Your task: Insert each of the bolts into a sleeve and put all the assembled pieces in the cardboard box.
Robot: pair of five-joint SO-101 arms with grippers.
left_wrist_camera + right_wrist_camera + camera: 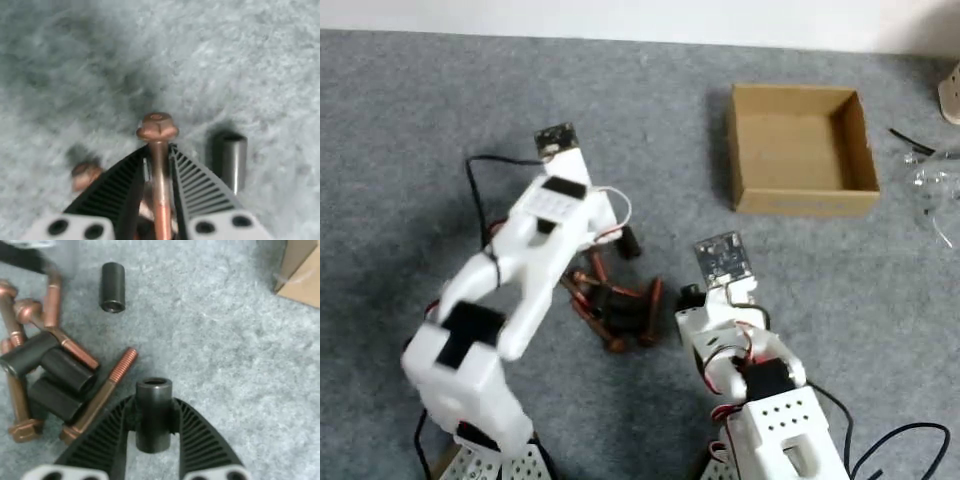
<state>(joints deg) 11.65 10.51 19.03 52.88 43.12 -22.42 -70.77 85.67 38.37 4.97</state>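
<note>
left gripper (160, 150) pinching bolt (158, 131), shank running between the jaws, head pointing outward, right gripper (154, 401) pinching sleeve (154, 417), axis lying along the jaws, bore facing outward, both sitting beside the parts pile (615, 305)

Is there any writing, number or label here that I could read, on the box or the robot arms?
None can be read.
Brown cardboard box: faint print on its front wall, too blurred.
Small circuit boards on the arms' wrists: markings too small.
Copper-coloured bolt in the left claw, black metal sleeve in the right claw: no lettering visible.
</note>
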